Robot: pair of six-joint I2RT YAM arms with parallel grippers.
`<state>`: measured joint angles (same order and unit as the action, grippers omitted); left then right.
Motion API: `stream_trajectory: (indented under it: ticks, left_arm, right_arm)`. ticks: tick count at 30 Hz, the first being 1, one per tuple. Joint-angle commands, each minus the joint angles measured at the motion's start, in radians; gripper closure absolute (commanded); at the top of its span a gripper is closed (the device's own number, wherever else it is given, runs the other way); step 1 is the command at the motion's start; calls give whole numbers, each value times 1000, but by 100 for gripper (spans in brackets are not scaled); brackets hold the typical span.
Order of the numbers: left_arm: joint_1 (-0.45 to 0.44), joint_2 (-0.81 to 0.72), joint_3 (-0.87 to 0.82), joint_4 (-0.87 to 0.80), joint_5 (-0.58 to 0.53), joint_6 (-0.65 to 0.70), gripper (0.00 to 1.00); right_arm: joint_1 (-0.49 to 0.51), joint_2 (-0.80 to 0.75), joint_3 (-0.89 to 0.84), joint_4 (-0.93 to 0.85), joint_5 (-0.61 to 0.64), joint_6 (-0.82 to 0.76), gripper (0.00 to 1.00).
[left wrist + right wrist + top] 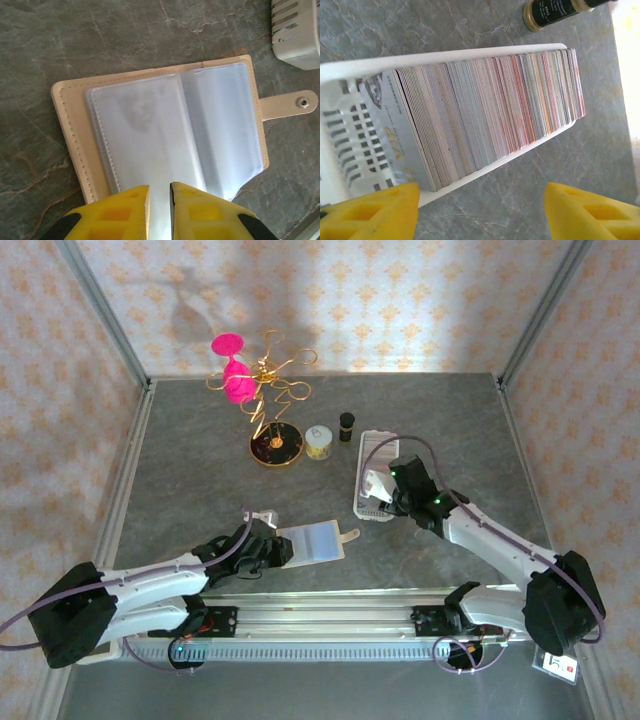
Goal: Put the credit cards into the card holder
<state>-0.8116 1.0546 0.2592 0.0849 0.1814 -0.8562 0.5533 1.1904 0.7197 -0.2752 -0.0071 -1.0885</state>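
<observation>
The card holder (150, 130) lies open and flat on the grey stone-patterned tabletop (180, 470), near the front edge and just ahead of the left arm, with its clear plastic sleeves facing up and its snap-tab strap (289, 105) sticking out to the side. The left end effector (160, 210) sits at the near edge of those sleeves. Its yellow fingers (130, 212) are drawn almost together, with only a slim gap in which the edge of a sleeve shows; I cannot tell whether they are actually clenched on it. The credit cards (490, 115) stand on edge, packed tight in a long white slotted tray (350, 145) to the right of the card holder and apart from it; the front card is silvery with "VIP" printed on it. The right end effector (480, 215) hovers over the near end of this tray, released, its fingers spread wide with nothing between them. Beyond the tray stand a small dark bottle (346, 426), a pale round jar (319, 443) and a gold wire stand (272, 400) carrying pink pieces.
</observation>
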Motion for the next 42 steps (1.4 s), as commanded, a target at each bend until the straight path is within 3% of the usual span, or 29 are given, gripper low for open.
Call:
stream_trajectory:
  ticks: [1,13,35,42]
  left_arm:
    - [-5,19,-12,24,-27,27,81]
    - [-3,71,-6,20,-83,40,83]
    - [-4,-51,14,-41,-69,33,81]
    - [-4,-62,8,-45,-70,25,81]
  right_arm:
    - [-2,44,1,19,-7,-104,33]
    - [-3,171,51,68,-43,-149,34]
    - [20,311,121,34,-124,-157,39]
    - [27,311,123,36,-88,-169,54]
